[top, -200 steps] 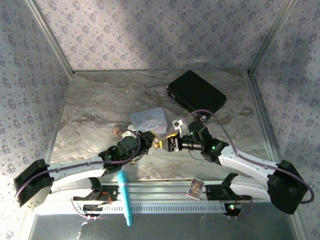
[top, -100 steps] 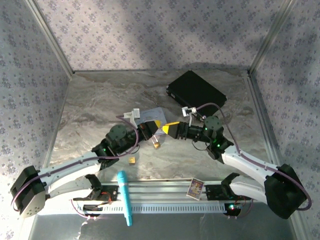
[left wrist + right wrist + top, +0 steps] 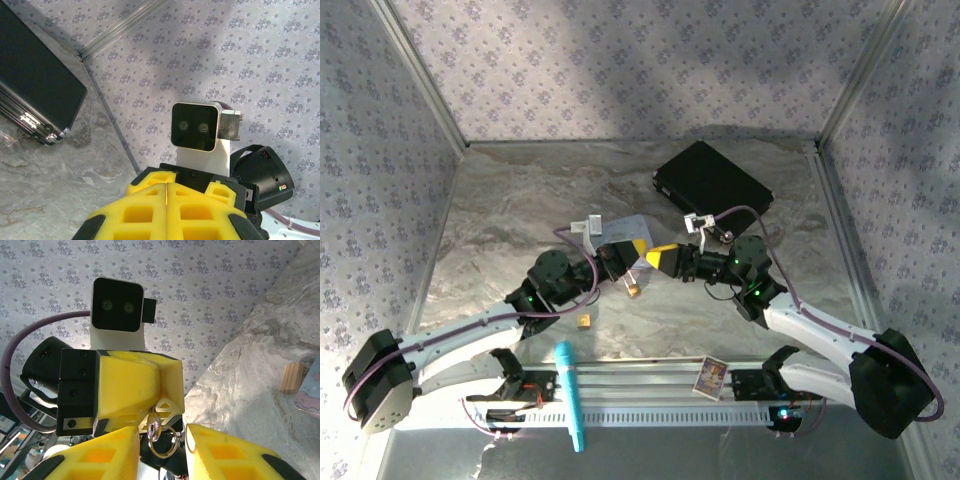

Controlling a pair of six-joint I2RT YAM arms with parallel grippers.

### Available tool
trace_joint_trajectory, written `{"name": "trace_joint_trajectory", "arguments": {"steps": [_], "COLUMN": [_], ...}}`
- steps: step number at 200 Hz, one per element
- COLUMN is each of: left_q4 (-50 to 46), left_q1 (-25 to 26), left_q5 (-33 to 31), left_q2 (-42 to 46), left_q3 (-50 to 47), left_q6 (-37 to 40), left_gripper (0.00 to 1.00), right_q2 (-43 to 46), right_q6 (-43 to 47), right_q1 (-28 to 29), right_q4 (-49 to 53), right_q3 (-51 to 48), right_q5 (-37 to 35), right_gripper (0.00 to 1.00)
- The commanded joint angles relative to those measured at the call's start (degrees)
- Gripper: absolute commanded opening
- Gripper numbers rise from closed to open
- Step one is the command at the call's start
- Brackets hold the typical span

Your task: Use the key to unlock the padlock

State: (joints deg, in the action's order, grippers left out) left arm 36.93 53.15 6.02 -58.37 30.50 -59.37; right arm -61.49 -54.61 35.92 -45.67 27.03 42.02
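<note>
While left gripper pinches key, padlock lies nearby.

Nothing legible from where I stand. The small printed card propped at the near edge, right of the middle, carries a picture and perhaps lettering, too small to make out.
</note>
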Motion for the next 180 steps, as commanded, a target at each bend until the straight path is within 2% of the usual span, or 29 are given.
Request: {"name": "trace_joint_trajectory", "arguments": {"steps": [1, 7, 40, 49, 64, 81, 133, 140, 143, 145, 148, 153, 161, 165, 180], "left_q4": [2.38, 2.44, 2.77, 2.54, 3.05, 3.47, 0.68, -0.6, -1.34, -1.86, -2.52, -3.5, -4.68, -5.36, -9.27], "left_q1": [0.3, 0.36, 1.15, 1.55, 1.85, 1.87, 1.96, 1.97, 1.96, 1.96, 1.96, 1.96, 1.97, 1.96, 1.96], "left_q5": [0.93, 0.92, 0.82, 0.39, -0.13, -0.3, -1.83, -2.74, -3.37, -3.78, -4.47, -5.54, -7.13, -8.02, -11.94], "left_q2": [-0.32, -0.46, -1.85, -1.98, -2.25, -2.25, -1.63, -1.13, -0.84, -0.62, -0.28, 0.3, 1.55, 2.17, 4.84], "left_q3": [1.05, 1.01, 1.53, 1.75, 1.71, 1.56, 1.55, 1.58, 1.68, 1.74, 1.75, 1.75, 1.51, 1.43, 1.06], "left_q6": [0.6, 0.58, 0.79, 1.01, 0.8, 0.67, 1.28, 1.37, 1.37, 1.37, 1.41, 1.72, 2.19, 2.39, 2.76], "left_gripper": [0.0, 0.0, 0.0, 0.0, 0.0, 0.0, 0.0, 0.12, 0.26, 0.32, 0.49, 0.72, 0.97, 1.0, 1.0], "right_q2": [0.39, 0.37, -0.05, -0.1, -0.2, -0.06, 0.98, 1.23, 1.28, 1.35, 1.52, 1.68, 2.11, 2.31, 2.95], "right_q6": [0.28, 0.36, 0.12, 0.27, 0.21, 0.04, 0.0, 0.47, 0.72, 0.95, 1.21, 2.06, 3.37, 4.11, 6.93], "right_q1": [0.46, 0.51, 0.92, 0.83, 0.87, 0.72, 0.03, -0.06, -0.07, -0.07, -0.14, -0.15, -0.16, -0.09, -0.16], "right_q4": [-2.71, -2.84, -3.07, -2.73, -2.53, -2.49, -2.11, -1.19, -0.65, -0.25, 0.44, 2.33, 5.22, 6.61, 13.69], "right_q3": [-0.24, -0.14, 0.36, 0.48, 0.26, -0.55, -1.53, -1.46, -1.47, -1.39, -1.29, -1.04, -0.63, -0.48, 0.31], "right_q5": [0.22, 0.16, 0.34, 0.5, 0.22, -0.53, -1.68, -1.76, -1.76, -1.83, -1.81, -2.05, -2.35, -2.53, -4.02], "right_gripper": [0.27, 0.24, 0.23, 0.18, 0.16, 0.02, 0.0, 0.0, 0.0, 0.0, 0.0, 0.0, 0.0, 0.0, 0.0]}}
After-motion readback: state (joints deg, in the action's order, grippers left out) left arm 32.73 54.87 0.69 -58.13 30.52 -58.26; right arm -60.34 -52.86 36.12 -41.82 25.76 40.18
